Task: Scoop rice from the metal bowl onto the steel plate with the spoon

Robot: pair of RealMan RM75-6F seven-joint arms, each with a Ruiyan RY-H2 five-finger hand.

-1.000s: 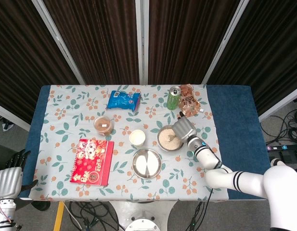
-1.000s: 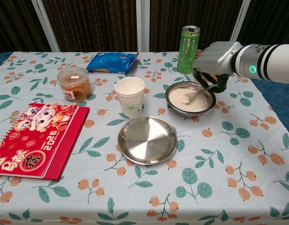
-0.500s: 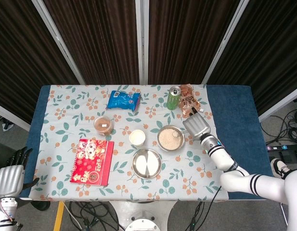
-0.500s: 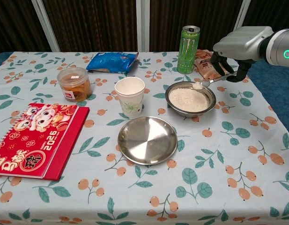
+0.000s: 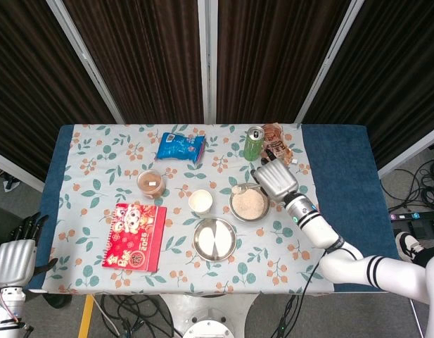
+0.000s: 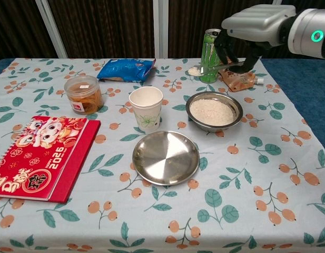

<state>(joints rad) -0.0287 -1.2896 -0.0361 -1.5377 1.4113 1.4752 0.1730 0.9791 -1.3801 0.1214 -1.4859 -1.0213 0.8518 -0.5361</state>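
The right hand (image 6: 241, 45) is pinching the handle of the spoon (image 6: 207, 68) and carrying it high above the table, with a small heap of rice sitting in its bowl; in the chest view the loaded tip is hanging in front of the green can (image 6: 210, 52), up and to the left of the metal bowl (image 6: 214, 112), and in the head view it is showing just past the bowl's far-left rim. The steel plate (image 6: 166, 157) is lying bare and shiny at the near side of the bowl, just left of it, with no rice on it, so the job is looking roughly at its midpoint: one spoonful is lifted, while carrying it down over the plate, tipping it out and any further scoops are remaining. Compared with half a second ago, the hand is now riding higher and further left, and the spoon tip, which was just over the bowl's far rim, is now clear of the rice and travelling left. The left hand (image 5: 11, 259) is hanging off the near-left table corner with fingers spread, holding nothing.
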